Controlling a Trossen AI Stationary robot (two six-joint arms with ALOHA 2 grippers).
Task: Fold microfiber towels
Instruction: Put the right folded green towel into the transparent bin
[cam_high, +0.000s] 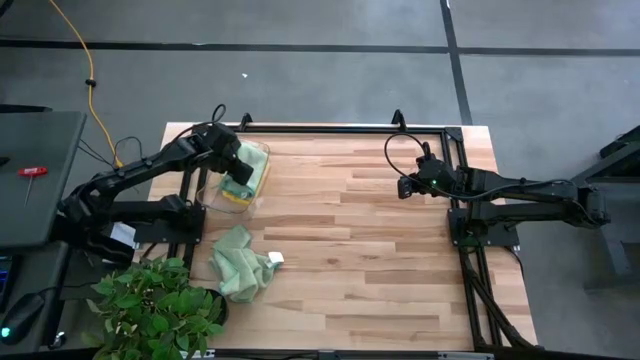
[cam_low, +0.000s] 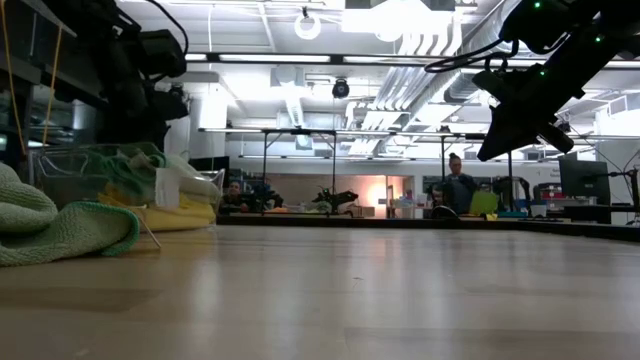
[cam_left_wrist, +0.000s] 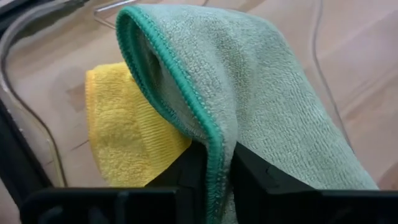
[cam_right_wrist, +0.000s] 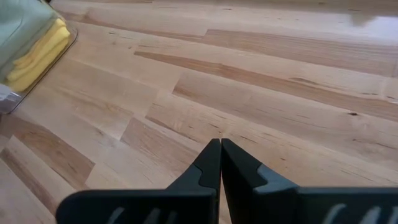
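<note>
My left gripper is shut on a pale sage green towel with a teal hem, over a clear bin at the table's far left. Folded yellow towels lie in the bin; one shows under the green towel in the left wrist view. A second sage green towel lies crumpled on the table near the left edge; it also shows in the low view. My right gripper is shut and empty, above the table's far right part. My left gripper pinches the green towel between its two fingers at the teal hemmed edge. The cloth arches up from the fingers and drapes over one of them, folded over itself. It hangs slack above the yellow towel in the bin.
A leafy green plant stands at the table's near left corner. A black frame runs along the far and right edges. Bare wood lies between the arms. People stand in the room beyond the table.
</note>
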